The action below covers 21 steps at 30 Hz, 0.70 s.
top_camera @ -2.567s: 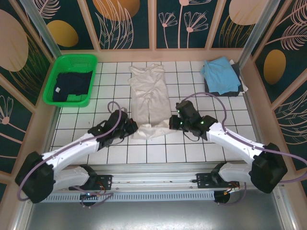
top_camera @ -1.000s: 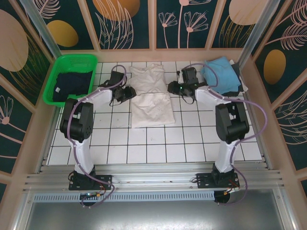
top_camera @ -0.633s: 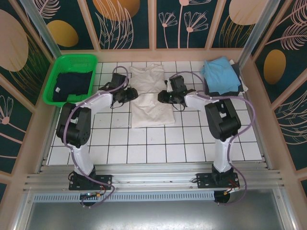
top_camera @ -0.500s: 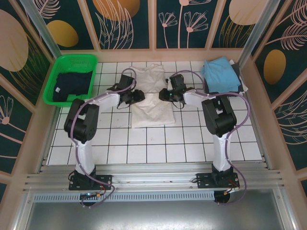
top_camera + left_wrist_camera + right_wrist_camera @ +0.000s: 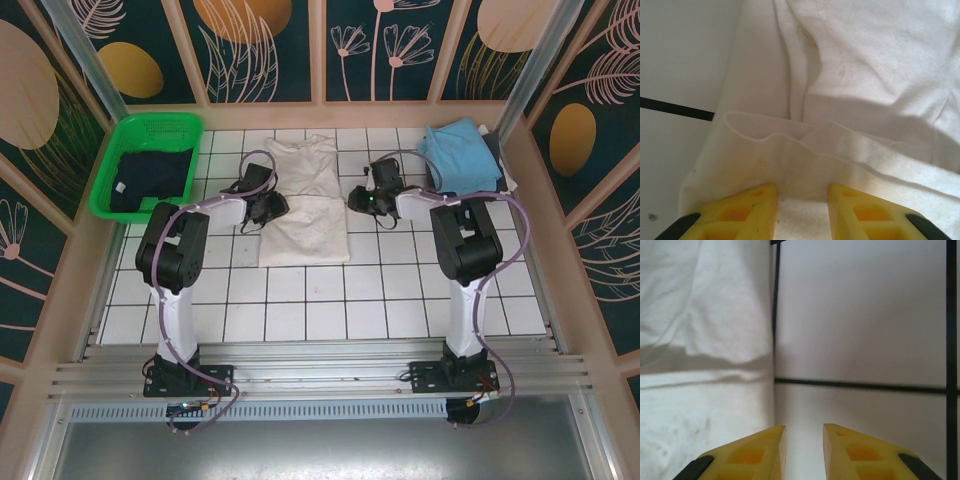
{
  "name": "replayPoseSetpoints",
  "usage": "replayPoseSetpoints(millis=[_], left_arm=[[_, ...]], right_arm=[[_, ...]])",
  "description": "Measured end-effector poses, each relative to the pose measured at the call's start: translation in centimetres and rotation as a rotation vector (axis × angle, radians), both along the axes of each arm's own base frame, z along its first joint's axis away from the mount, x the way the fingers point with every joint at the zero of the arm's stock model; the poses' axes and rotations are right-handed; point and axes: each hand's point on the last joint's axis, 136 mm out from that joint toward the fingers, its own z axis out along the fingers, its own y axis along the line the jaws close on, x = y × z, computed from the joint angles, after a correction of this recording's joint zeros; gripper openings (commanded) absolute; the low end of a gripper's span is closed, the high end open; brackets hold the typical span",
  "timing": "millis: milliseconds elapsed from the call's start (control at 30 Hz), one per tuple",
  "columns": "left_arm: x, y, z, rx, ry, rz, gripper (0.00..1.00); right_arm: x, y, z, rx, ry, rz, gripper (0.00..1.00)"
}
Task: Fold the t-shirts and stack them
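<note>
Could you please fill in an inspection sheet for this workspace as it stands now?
Surface: white tiled table, dark grid lines, no spills seen.
Job's things: cream shirt mid-table, partly folded; light blue shirt atop a dark grey shirt at far right; navy shirt inside the green basket.
Clutter: nothing seen.
Hands: left hand at the cream shirt's left edge, cloth between its fingers, grip unclear; right hand slightly open over bare tile beside the right edge.
Cables: purple cables loop along both arms.
Surroundings: floral wall panels.
</note>
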Motion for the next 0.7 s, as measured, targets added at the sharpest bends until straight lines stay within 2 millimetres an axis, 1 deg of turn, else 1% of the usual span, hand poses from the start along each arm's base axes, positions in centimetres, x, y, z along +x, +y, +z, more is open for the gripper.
replayPoseSetpoints(millis=[67,133,233,300,367,433,533,633,700], left_arm=[[-0.1,-0.3,0.0,-0.002,0.000,-0.003,0.36],[-0.1,-0.7,0.2,0.000,-0.003,-0.010,0.37],[-0.2,-1.0,0.3,0.017,-0.001,-0.012,0.36],[0.3,-1.0,0.6,0.043,0.004,-0.002,0.35],[1.0,-0.8,0.9,0.063,-0.005,0.012,0.35],[1.1,-0.1,0.8,0.076,-0.004,0.030,0.35],[0.4,1.3,-0.6,0.088,0.025,0.058,0.35],[0.3,2.0,-0.2,0.075,0.017,0.079,0.34],[-0.1,2.4,-0.4,0.077,0.029,0.086,0.34]], right_arm=[[-0.8,1.4,1.2,0.017,-0.032,0.030,0.26],[-1.2,3.5,2.2,0.040,-0.070,0.071,0.24],[-1.3,6.0,2.0,0.061,-0.080,0.118,0.19],[-0.6,6.7,1.0,0.058,-0.071,0.116,0.18],[0.2,6.5,-0.6,0.038,-0.054,0.096,0.18],[0.3,5.8,-2.2,0.017,-0.024,0.074,0.18],[0.7,5.1,-2.1,0.018,-0.032,0.053,0.17],[0.5,4.3,-2.3,0.025,-0.030,0.041,0.17],[0.2,3.9,-2.1,0.031,-0.027,0.040,0.20]])
